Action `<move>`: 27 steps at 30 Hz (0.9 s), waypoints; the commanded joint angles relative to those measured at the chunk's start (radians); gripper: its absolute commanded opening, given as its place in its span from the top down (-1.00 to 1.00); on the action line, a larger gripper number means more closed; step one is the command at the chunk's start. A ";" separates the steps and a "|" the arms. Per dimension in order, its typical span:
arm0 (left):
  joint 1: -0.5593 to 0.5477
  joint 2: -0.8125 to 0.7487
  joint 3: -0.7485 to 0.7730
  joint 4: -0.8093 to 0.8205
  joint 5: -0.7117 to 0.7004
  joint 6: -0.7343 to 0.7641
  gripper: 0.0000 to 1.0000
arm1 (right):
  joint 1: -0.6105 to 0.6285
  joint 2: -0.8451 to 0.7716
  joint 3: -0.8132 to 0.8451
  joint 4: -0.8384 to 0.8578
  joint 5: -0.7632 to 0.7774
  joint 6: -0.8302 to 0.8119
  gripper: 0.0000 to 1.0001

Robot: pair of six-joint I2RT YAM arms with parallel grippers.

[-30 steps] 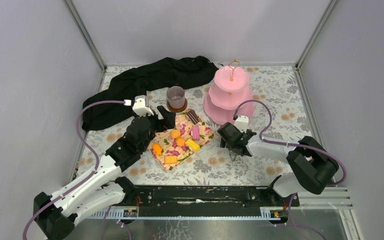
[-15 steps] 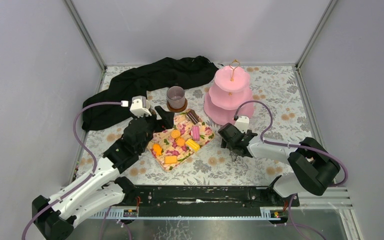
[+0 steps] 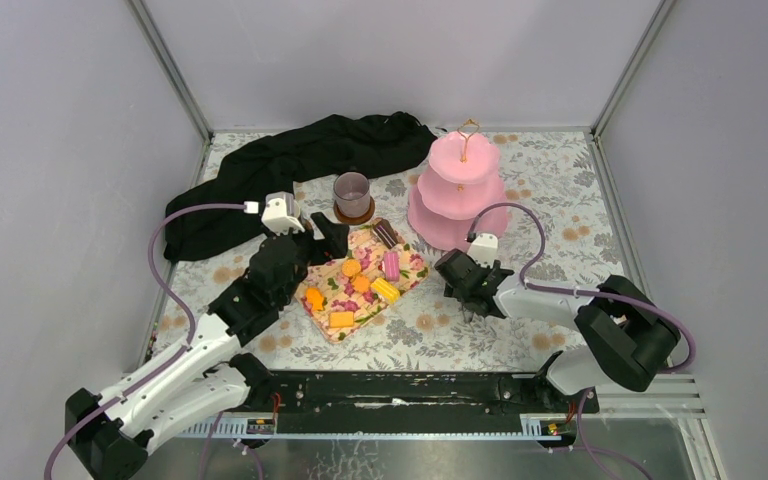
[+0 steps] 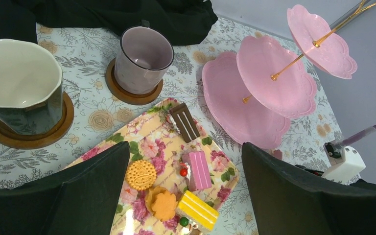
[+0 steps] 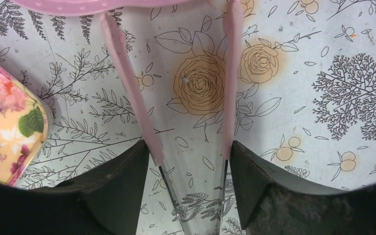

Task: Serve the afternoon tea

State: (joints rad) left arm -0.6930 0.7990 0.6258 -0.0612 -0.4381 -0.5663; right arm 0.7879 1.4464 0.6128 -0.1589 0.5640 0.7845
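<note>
I judge the serving has barely begun. The three-tier pink stand [image 4: 284, 98], far right on the flower-printed table [image 3: 560, 200], has every tier bare. The black cloth [image 3: 290, 160] lies heaped along the far left. All the cakes [image 3: 360, 283] sit on the floral tray [image 4: 152, 142], just left of the stand.

By the tray's far-left side stand two mugs, each on a wooden coaster [image 4: 10, 139]. The cream-lined dark mug [image 4: 19, 93] is to the left, the mauve-grey mug [image 4: 144, 58] farther and to its right.

On the tray I see a brown layered slice [image 4: 184, 122] at the far corner. Nearer are a pink slice [image 4: 198, 169], a yellow slice [image 4: 197, 209], a round orange biscuit [image 4: 141, 174] and an orange flower biscuit [image 4: 164, 204].

My left gripper [image 4: 184, 147] hangs above the tray, fingers spread wide, nothing between them. My right gripper [image 5: 188, 144] sits low between the tray's right corner and the stand's near rim. It is pinching pink-armed tongs [image 5: 127, 83], whose arms stand apart over bare tablecloth.

The step in hand looks like bringing the tongs to a first cake. Next I would swing left over the tray, straddle one piece and squeeze gently, since the pieces lie close together.

The tongs' ends run off the top of my right wrist view, so I cannot see them. From above, my left wrist covers the dark mug. The orange pieces [image 3: 341, 319] at the tray's near end are too small to name.
</note>
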 commanded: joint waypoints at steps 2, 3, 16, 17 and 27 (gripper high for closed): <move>0.003 -0.023 -0.011 0.041 -0.024 0.002 -0.82 | 0.030 0.021 -0.049 -0.012 -0.084 0.061 -0.18; 0.002 -0.026 -0.012 0.040 -0.026 0.002 -0.82 | 0.036 0.019 -0.045 -0.015 -0.084 0.062 -0.17; 0.003 -0.037 -0.021 0.037 -0.060 -0.002 -0.82 | 0.076 -0.071 -0.027 -0.095 -0.072 0.076 0.24; 0.002 -0.038 -0.023 0.038 -0.062 -0.003 -0.82 | 0.079 -0.073 -0.027 -0.099 -0.072 0.077 0.24; 0.003 -0.031 -0.020 0.040 -0.063 -0.002 -0.82 | 0.136 -0.110 0.025 -0.166 -0.051 0.069 0.26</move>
State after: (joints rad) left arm -0.6930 0.7723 0.6098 -0.0612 -0.4732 -0.5671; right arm 0.8959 1.3708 0.5972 -0.2703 0.5091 0.8406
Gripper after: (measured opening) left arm 0.913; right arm 0.457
